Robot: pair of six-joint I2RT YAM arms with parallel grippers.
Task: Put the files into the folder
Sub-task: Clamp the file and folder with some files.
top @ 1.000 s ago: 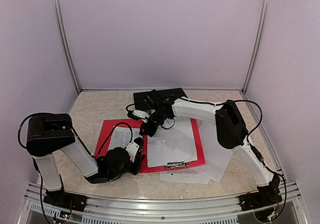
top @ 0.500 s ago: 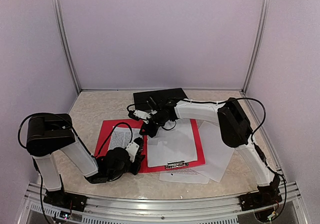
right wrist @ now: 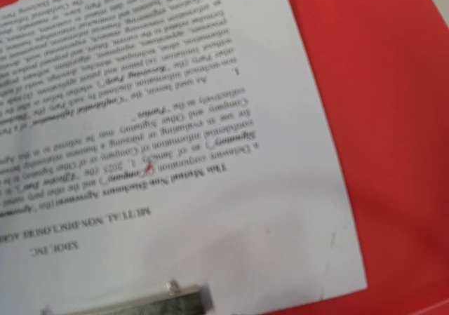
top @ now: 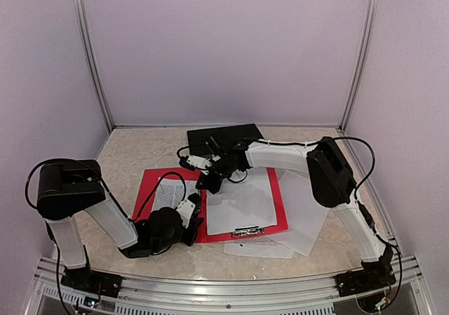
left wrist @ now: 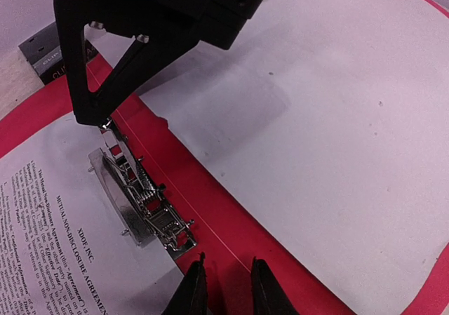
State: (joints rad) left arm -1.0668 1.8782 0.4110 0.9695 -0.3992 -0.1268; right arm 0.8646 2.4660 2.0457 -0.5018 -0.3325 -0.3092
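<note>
Your two arms share one build: white, rounded link shells between bulky black joint housings. On the left arm (top: 105, 217), at the near-left of the red folder (top: 149, 182), the top housing is a big black drum, and thin black cable loops off it. The right arm (top: 280, 153), along the folder's far-right side, has black cable arching over its black elbow block. The left gripper (left wrist: 226, 287) ends in dark, tapered fingertips. The right gripper (left wrist: 88, 115) is black and angular, with two silver screw heads.
</note>
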